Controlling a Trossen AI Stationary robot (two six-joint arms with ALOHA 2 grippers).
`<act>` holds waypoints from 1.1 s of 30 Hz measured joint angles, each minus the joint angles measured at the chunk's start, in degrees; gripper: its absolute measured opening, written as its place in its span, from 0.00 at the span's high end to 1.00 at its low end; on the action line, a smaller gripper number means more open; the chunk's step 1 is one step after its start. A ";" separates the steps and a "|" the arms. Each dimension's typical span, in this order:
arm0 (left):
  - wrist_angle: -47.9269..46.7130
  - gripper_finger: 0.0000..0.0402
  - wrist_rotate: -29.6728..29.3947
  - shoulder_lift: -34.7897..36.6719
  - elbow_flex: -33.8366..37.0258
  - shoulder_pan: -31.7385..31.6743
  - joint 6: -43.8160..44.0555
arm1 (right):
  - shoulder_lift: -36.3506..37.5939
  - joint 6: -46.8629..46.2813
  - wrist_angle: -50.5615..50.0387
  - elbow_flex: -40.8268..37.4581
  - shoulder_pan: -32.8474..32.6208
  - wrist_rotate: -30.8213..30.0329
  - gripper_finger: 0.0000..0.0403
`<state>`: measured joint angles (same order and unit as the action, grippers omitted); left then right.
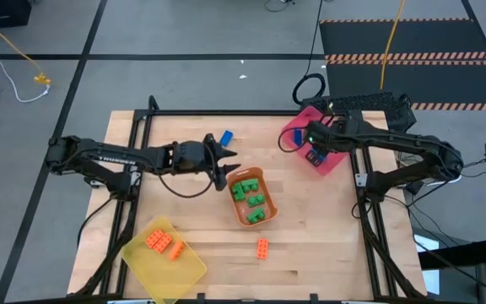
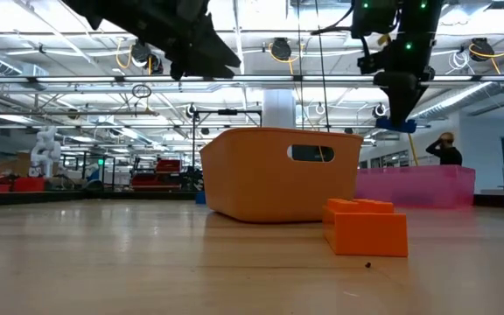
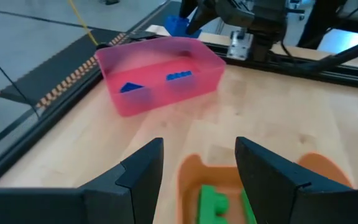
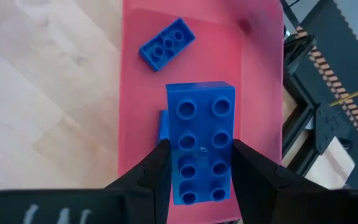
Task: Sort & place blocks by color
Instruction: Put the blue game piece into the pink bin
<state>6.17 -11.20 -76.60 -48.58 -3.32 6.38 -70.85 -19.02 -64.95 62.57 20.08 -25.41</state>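
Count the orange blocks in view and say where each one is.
3. Two orange blocks lie side by side in the yellow tray; one sits loose on the table in front of the orange tray. None looks hidden.

Both arms [image 1: 108, 156] were black, built of slim jointed links, with white lettering along the left one. A black cable looped under the left wrist. Small green lights glowed on the right wrist [image 1: 310, 139]. The fingers [image 3: 263, 177] were dark, angular wedges.
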 joint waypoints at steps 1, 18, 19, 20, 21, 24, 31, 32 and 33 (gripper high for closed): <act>0.01 0.50 0.02 0.00 0.00 -0.46 -0.58 | 0.00 0.60 0.50 0.00 0.57 0.02 0.70; 1.65 0.50 3.71 0.00 0.00 -9.44 -5.40 | -0.02 6.76 6.55 -4.91 8.08 6.21 0.70; 1.65 0.50 3.79 0.00 0.00 -9.78 -5.15 | 0.00 7.05 6.82 -5.54 8.64 6.21 0.70; 1.64 0.50 3.82 0.00 0.00 -10.09 -4.85 | 0.04 7.59 7.31 -6.28 9.26 6.21 0.70; 1.63 0.50 3.88 0.00 0.00 -10.34 -4.74 | 0.04 7.97 7.87 -7.02 9.78 6.21 0.70; 1.62 0.50 3.89 0.00 0.00 -10.57 -4.52 | -0.01 9.22 9.26 -8.68 11.15 6.20 0.70; 1.62 0.50 3.89 0.00 0.00 -10.54 -4.23 | 0.02 10.74 11.66 -9.33 12.17 6.21 0.70; 1.57 0.50 3.89 0.00 0.00 -10.53 -4.06 | 0.02 10.75 11.86 -9.33 12.17 6.21 0.70; 1.47 0.50 4.03 0.00 0.00 -10.48 -3.66 | 0.02 10.76 12.02 -9.33 12.17 6.24 0.70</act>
<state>7.64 -7.17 -76.60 -48.58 -13.80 2.72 -70.83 -8.26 -52.94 53.23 32.25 -19.17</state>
